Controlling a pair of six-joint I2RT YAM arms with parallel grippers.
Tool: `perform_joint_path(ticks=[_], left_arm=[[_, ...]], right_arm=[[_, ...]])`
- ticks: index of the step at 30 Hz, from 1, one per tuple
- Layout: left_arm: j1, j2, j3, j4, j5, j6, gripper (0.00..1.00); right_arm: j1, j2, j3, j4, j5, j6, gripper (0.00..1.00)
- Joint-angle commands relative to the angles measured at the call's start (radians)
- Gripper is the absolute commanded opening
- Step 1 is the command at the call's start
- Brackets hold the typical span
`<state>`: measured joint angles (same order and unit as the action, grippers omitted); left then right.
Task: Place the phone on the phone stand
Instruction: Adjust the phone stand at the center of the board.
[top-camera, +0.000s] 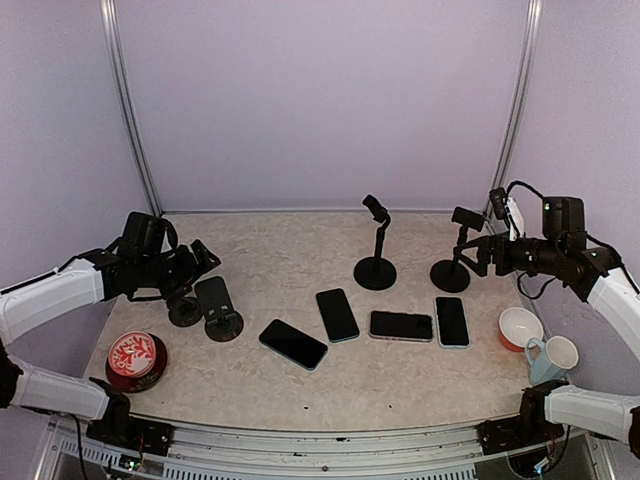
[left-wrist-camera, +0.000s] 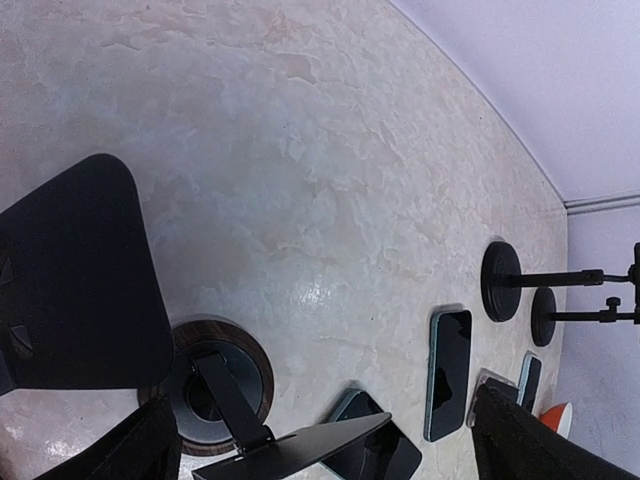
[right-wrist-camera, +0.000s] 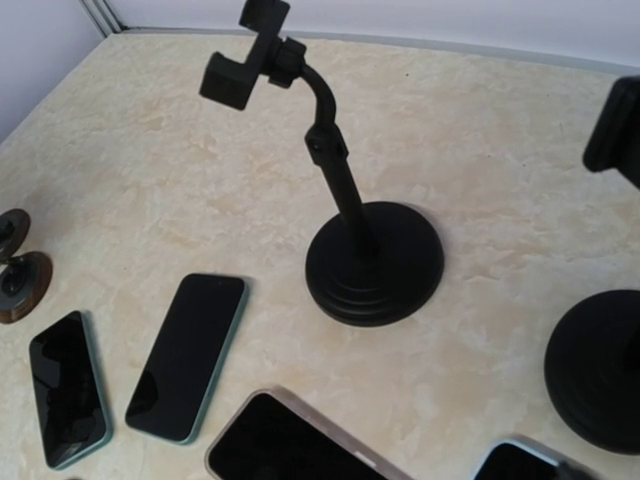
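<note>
Evidently nothing is done yet: four phones (top-camera: 401, 325) lie flat on the table (top-camera: 290, 250); no stand holds one.
Left gripper (top-camera: 200, 258) hovers by the small stands (top-camera: 218, 305), jaws wide, empty; right gripper (top-camera: 476, 256) beside the right tall stand (top-camera: 451, 275), also wide open, empty; grasping a phone and placing it both remain.

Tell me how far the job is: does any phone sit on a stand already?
Done: nothing yet. All four phones lie flat on the table, and the stands are empty. In hand: nothing; the left fingers and right fingers are open, holding no phone. Left: grasp a phone and set it on a stand.
</note>
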<state>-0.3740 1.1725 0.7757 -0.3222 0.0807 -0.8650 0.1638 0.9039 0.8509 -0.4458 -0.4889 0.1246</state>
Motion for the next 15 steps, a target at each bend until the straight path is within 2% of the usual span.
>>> perform_joint_path(ticks=[1, 7, 15], left_arm=[[-0.006, 0.022, 0.0, 0.069, -0.015, 0.0, 0.99], [-0.006, 0.073, 0.0, 0.128, -0.058, -0.015, 0.99], [-0.005, 0.169, 0.071, 0.144, -0.134, 0.036, 0.99]], right_arm=[[0.015, -0.004, -0.017, 0.025, 0.006, 0.004, 1.0], [0.015, 0.001, -0.014, 0.028, 0.001, 0.006, 1.0], [0.014, -0.008, -0.019, 0.022, 0.006, 0.006, 1.0]])
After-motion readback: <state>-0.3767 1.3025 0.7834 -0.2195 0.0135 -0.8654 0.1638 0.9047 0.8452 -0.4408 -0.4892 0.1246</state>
